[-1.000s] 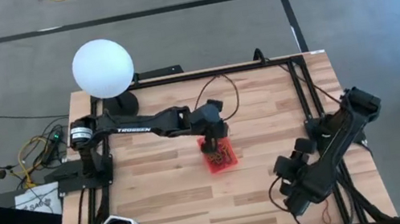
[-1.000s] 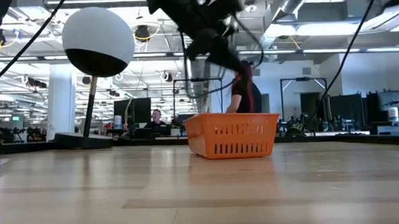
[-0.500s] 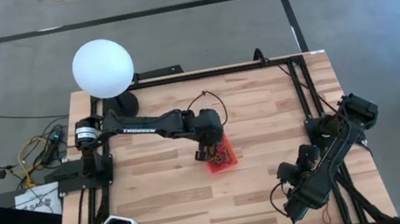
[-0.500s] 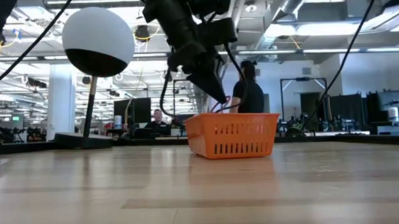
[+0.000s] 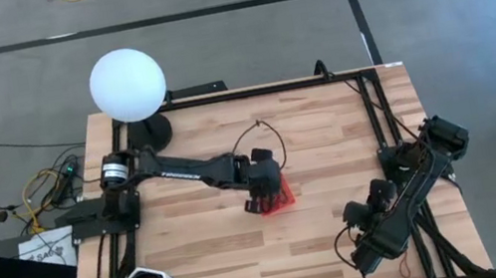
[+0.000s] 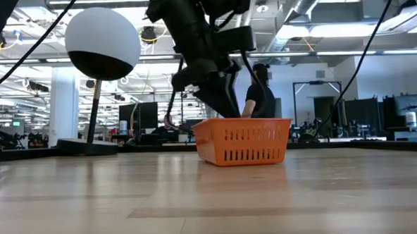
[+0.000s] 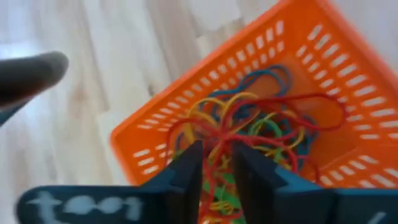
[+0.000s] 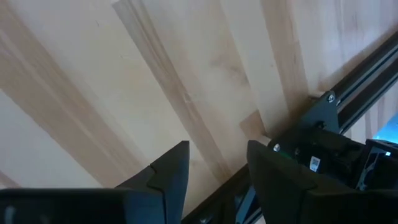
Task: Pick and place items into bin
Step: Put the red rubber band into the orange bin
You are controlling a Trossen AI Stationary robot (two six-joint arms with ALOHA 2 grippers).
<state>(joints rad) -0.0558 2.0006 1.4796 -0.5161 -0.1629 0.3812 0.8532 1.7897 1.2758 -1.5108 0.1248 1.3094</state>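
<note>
Red bin [image 5: 281, 197] mid-table, long axis diagonal w/ rubber bands [image 7: 261, 134] piled inside; left gripper [image 7: 217, 167], now lower than before, jaws slightly apart over bands; right gripper [image 8: 214, 165] open, parked at table's right edge.

Your left gripper [image 7: 217, 163] has come down from above the bin [image 5: 281, 196] and now sits low inside it, its tips among the rubber bands [image 7: 261, 127]. Its jaws, shut a second ago, now stand slightly parted with red and yellow loops between them. The arm has come down lower and swung toward the front of the table. Your right gripper [image 8: 214, 163] has pulled back toward the near right table edge, jaws a little wider.
</note>
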